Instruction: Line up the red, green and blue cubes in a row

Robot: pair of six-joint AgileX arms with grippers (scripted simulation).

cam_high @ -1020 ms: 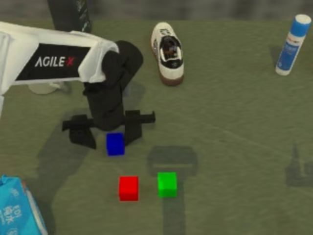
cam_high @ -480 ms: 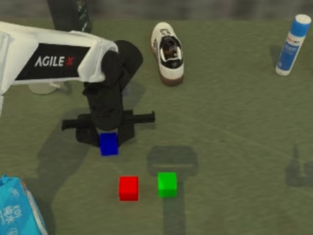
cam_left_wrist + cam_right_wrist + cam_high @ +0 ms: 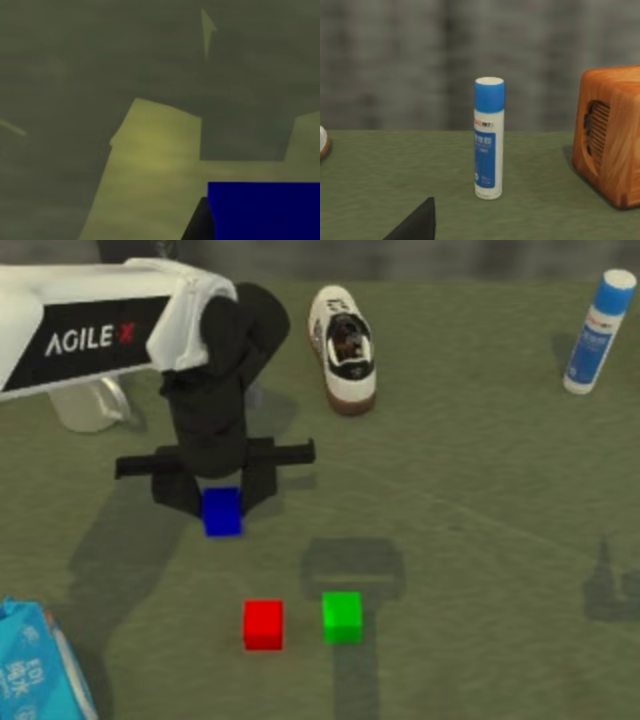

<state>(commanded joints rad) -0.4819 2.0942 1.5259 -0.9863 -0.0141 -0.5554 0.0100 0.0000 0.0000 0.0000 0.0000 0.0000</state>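
Observation:
My left gripper (image 3: 221, 502) is shut on the blue cube (image 3: 221, 512) and holds it above the table, left of centre. In the left wrist view the blue cube (image 3: 265, 210) fills the corner, with one dark finger (image 3: 200, 226) against its side. The red cube (image 3: 263, 625) and the green cube (image 3: 342, 617) sit side by side on the green cloth nearer the front, with a small gap between them and the red one on the left. My right arm is outside the top view. Only a dark tip of my right gripper (image 3: 418, 224) shows in its wrist view.
A white shoe (image 3: 343, 347) lies at the back centre. A blue-capped spray bottle (image 3: 599, 330) stands at the back right, with a wooden box (image 3: 612, 135) beside the bottle (image 3: 488, 138). A blue packet (image 3: 35, 665) lies at the front left corner.
The left gripper shut on the blue cube, nudging it left. It has since risen and drawn back a little with the cube. The red and green cubes have not moved.

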